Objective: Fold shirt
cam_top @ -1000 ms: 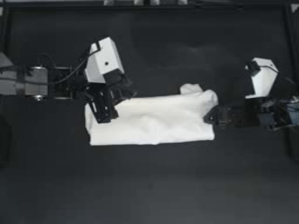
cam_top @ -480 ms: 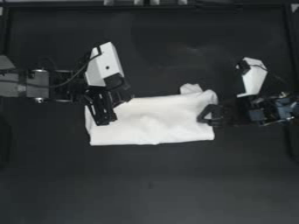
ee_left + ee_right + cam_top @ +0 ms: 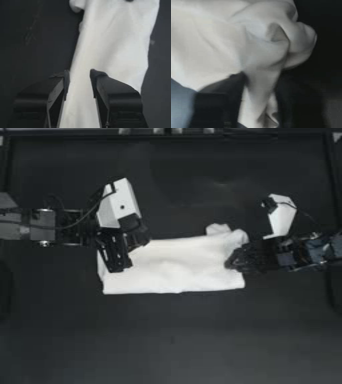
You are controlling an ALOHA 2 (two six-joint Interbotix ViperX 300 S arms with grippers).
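Here, white shirt (image 3: pixel 177 265) folded into rumpled rectangle, bunched right corner

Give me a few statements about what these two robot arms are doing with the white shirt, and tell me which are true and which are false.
1. The shirt lies in a compact folded shape on the dark table. True.
2. The left gripper is at the shirt's left end, with cloth between its jaws. True.
3. The right gripper is parked far from the shirt. False: it is at the shirt's right edge, with cloth between its jaws.
4. The shirt is striped. False: it is plain white.
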